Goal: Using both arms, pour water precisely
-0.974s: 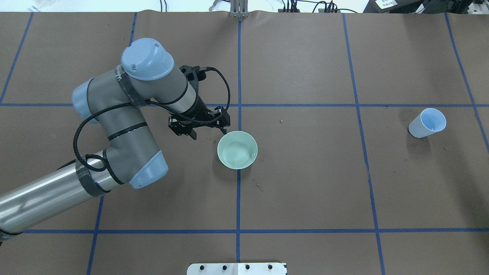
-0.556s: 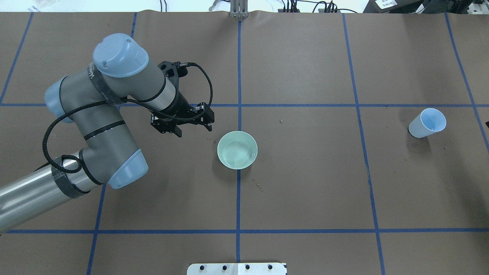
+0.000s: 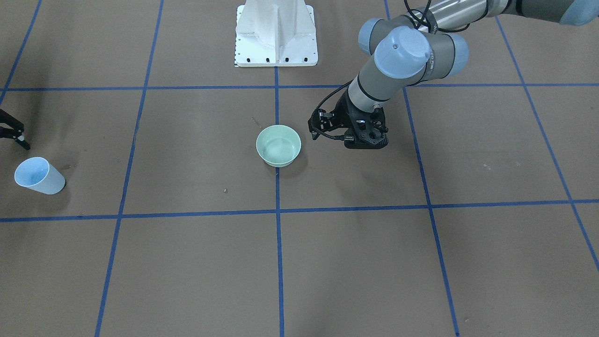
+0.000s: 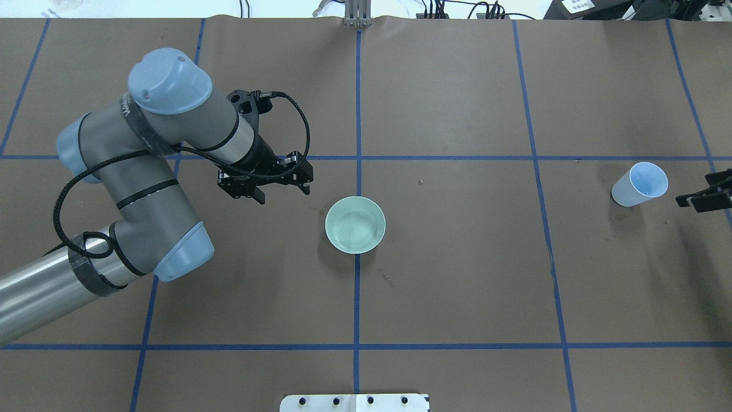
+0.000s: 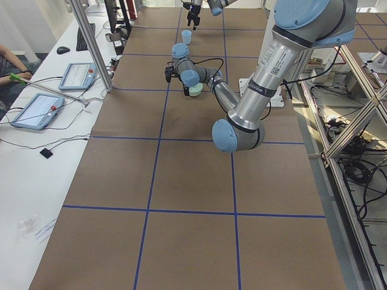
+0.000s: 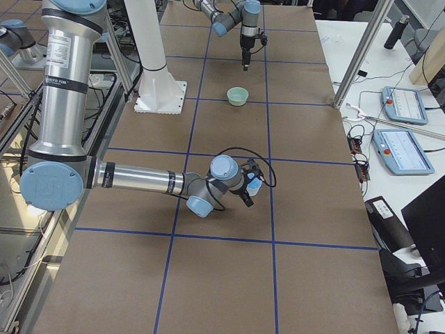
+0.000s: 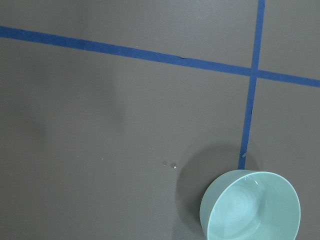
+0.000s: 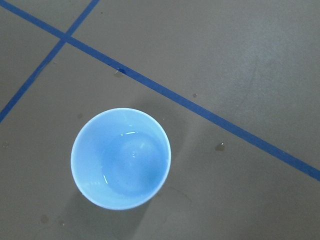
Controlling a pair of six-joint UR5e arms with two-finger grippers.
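Okay, nearest the robot is the white pedestal [image 4: 354,402], at the table's [image 4: 457,286] near edge.

Next out, mid-table on a blue tape line [image 4: 356,297], sits the green bowl [image 4: 355,224]. It looks glazed and ceramic, so stiff, fairly heavy and slick; best taken by the rim. Can't tell if it holds water. A couple of droplets [image 7: 172,165] lie just left of it.

Just left of the bowl and slightly farther, the left gripper [image 4: 283,191] hangs above the paper with fingers spread wide, holding nothing, not touching the bowl.

Well to the right stands the blue cup [image 4: 639,184], upright; the right wrist view shows glints inside, probably water. It seems light and thin-walled, likely to squash under a hard pinch, and its taper could let it slip. Take it across the mid-wall from the side, gently.

Right beside it, the right gripper [image 4: 695,190] pokes in from the right edge, fingers seemingly apart, empty, just short of the cup.

Obstruction guess: the left arm [image 4: 148,189] beside the bowl may crowd the pour; long carry from cup to bowl.

Farthest back: cables [image 4: 457,11].
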